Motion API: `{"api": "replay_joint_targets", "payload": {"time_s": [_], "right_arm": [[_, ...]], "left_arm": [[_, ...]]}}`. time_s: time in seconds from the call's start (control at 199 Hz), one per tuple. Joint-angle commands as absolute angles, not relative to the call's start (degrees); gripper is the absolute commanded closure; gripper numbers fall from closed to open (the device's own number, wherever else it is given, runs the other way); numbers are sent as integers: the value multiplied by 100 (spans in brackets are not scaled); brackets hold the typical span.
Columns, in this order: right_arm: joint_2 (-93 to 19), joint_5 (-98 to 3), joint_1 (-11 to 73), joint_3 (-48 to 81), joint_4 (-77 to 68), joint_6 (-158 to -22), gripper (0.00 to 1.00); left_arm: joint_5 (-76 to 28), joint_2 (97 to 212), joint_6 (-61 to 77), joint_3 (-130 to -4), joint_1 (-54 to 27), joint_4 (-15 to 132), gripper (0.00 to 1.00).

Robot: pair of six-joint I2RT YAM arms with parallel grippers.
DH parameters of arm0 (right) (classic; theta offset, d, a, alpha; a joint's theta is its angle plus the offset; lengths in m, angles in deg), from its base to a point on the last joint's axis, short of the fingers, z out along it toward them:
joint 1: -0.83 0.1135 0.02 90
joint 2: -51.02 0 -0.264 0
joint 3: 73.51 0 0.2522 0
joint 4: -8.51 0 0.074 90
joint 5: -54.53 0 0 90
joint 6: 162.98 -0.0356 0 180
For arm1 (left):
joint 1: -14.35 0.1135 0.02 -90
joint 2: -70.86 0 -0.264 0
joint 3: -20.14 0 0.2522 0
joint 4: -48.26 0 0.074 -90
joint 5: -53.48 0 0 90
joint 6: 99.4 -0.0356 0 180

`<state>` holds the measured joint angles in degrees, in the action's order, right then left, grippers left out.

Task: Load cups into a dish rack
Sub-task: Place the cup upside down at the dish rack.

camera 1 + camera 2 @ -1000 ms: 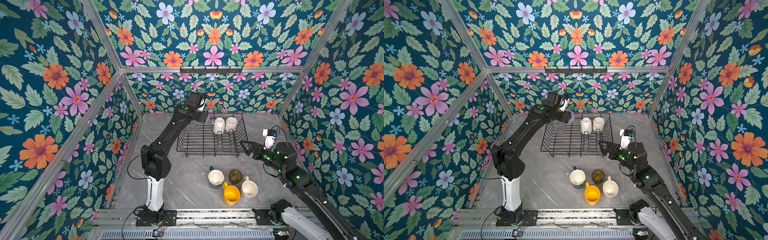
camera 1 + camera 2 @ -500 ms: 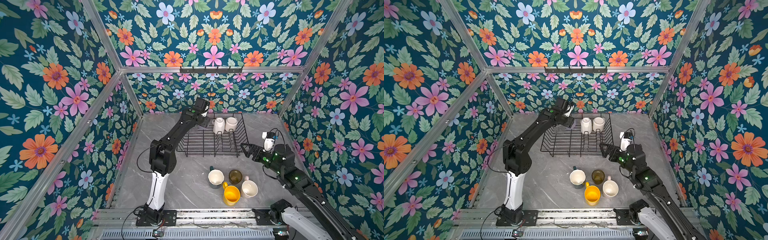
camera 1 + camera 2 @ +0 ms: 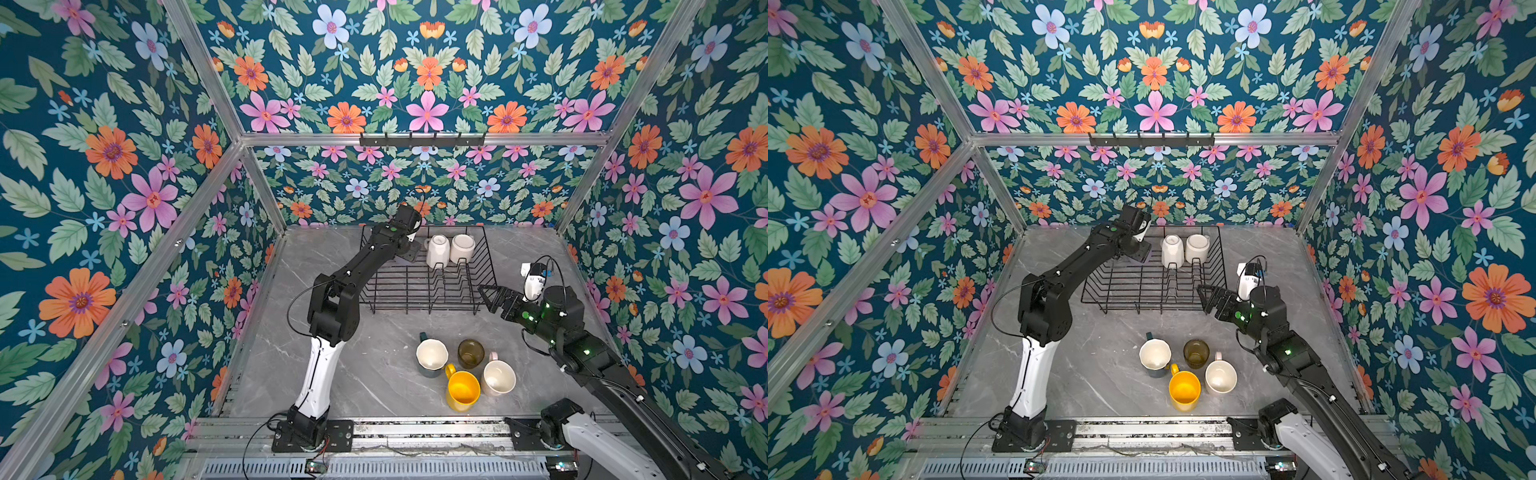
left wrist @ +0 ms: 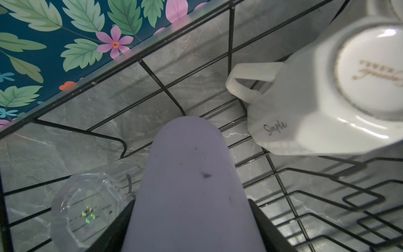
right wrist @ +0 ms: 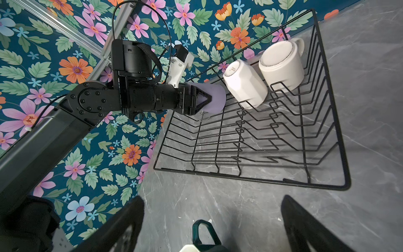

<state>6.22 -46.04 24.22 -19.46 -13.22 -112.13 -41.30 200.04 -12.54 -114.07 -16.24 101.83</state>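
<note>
My left gripper (image 3: 409, 255) is shut on the lilac tumbler (image 4: 192, 185), holding it low over the far left corner of the black wire dish rack (image 3: 419, 291). Two white mugs (image 3: 438, 250) (image 3: 462, 248) rest upside down at the rack's far side. A clear glass (image 4: 85, 207) sits in the rack beside the tumbler. On the table stand a dark green mug (image 3: 432, 357), an olive-brown glass (image 3: 471, 353), a yellow mug (image 3: 462, 390) and a pale pink mug (image 3: 498, 377). My right gripper (image 3: 486, 293) hangs open and empty by the rack's near right corner, above the green mug's handle (image 5: 205, 233).
Floral walls close in the grey marble table (image 3: 365, 374) on three sides. A black hook rail (image 3: 422, 139) is fixed high on the back wall. Both arm bases sit on the metal rail (image 3: 415, 432) along the front edge.
The left arm has carried the lilac tumbler down into the rack's far left corner. The right gripper has barely moved.
</note>
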Motion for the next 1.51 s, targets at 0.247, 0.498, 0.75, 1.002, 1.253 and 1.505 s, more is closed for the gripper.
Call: {"api": "replay_joint_targets", "payload": {"time_s": [0.247, 0.498, 0.75, 1.002, 1.253, 1.505], "right_arm": [[602, -4639, 2427, -1952, -1212, -11258, 3], [545, -4646, 2424, -1950, -1198, -11257, 3], [523, -4664, 2429, -1941, -1202, -11268, 3], [496, -4672, 2427, -1941, -1175, -11277, 3], [479, -4698, 2427, -1940, -1155, -11288, 3], [453, -4664, 2429, -1924, -1209, -11245, 3]], "left_arm": [[-4130, 20176, -1222, -11378, -1623, 9790, 100], [-4085, 20324, -1211, -11403, -1623, 9810, 96], [-4057, 20398, -1196, -11488, -1623, 9827, 57], [-4084, 20328, -1274, -11488, -1623, 9858, 14], [-4109, 20235, -1283, -11458, -1623, 9851, 5], [-4145, 19979, -1249, -11297, -1623, 9735, 2]]}}
